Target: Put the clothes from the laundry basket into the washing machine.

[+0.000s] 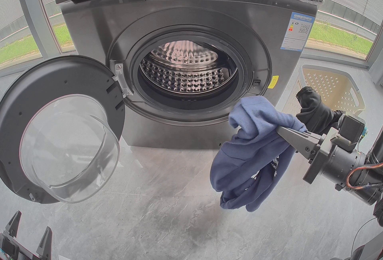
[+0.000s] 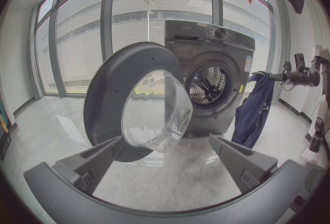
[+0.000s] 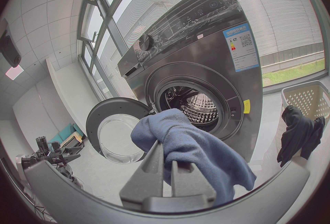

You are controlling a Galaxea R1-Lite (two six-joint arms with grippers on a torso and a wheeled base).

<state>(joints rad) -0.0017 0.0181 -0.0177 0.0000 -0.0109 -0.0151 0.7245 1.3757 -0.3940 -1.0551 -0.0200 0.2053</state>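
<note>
My right gripper is shut on a blue sweatshirt, which hangs in the air in front of and to the right of the washing machine. The sweatshirt drapes over the fingers, just before the open drum. The drum looks empty. A black garment hangs over the rim of the beige laundry basket at the right. My left gripper is open, low at the left, facing the machine's open door.
The round door swings out to the left of the drum opening, its glass bowl bulging forward. Grey tiled floor lies in front of the machine. Windows stand behind it.
</note>
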